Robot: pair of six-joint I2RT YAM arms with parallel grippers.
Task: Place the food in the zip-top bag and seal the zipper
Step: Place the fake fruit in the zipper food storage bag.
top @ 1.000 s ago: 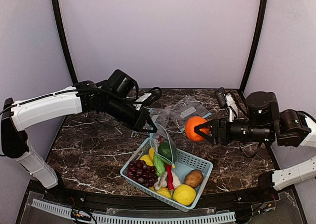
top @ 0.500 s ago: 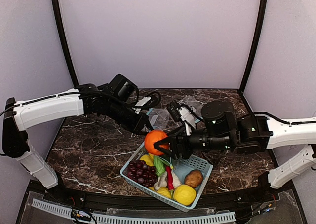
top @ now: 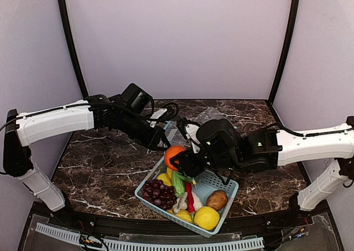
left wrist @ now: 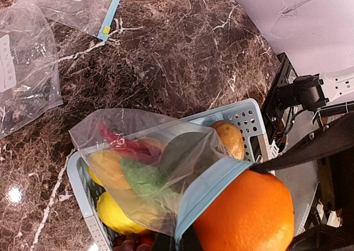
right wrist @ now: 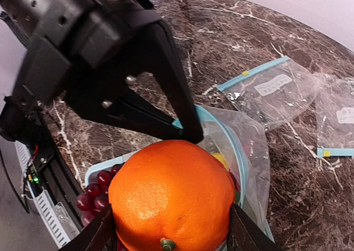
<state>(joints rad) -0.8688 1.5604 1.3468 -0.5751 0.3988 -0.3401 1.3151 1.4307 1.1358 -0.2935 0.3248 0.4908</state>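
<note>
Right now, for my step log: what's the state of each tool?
Left tool: closed, pinching the zip-top bag at its zipper edge.
Right tool: closed on the orange, at the bag's mouth.

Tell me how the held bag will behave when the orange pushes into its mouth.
Probably floppy: the zip-top bag is thin, wrinkled film pinched at one rim spot by the left gripper, so its mouth may fold under a push. The orange in the right gripper looks round and smooth, so it may roll off the rim.
</note>
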